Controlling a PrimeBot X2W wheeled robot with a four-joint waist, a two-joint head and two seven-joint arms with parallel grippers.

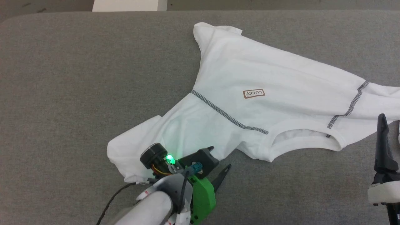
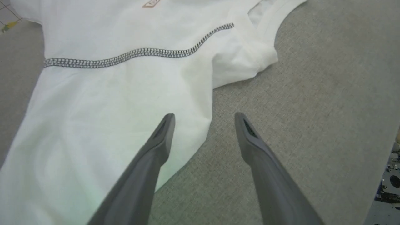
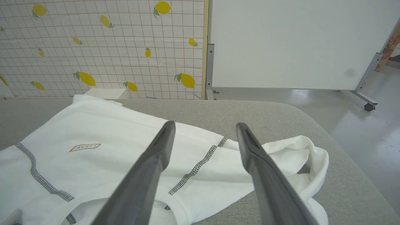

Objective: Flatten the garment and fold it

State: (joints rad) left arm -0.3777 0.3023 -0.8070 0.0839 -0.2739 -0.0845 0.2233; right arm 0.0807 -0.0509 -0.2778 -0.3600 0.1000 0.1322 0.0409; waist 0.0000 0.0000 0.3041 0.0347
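- The garment (image 1: 265, 78) lay spread on the grey table (image 1: 62, 78), right of centre, with its neck opening (image 1: 304, 137) toward the near edge and its hem toward the far side.
- It was not flat: the body ran slanted, and the right sleeve (image 3: 300, 156) was bunched and curled over near the table's right end.
- A small brown label (image 1: 253, 93) showed on the chest, between two grey zigzag seams.
- The left gripper (image 1: 221, 156) was at the near left, by the left sleeve (image 1: 134, 147). Its jaws were spread wide with nothing between them.
- In the left wrist view one finger lay over the sleeve cloth and the other over bare table, with the sleeve's edge between them. Whether they touched the cloth could not be told.
- The right gripper (image 3: 205, 124) was at the near right, just beside the right shoulder seam, jaws wide and empty.
- A white box (image 1: 128, 4) sat beyond the table's far edge.
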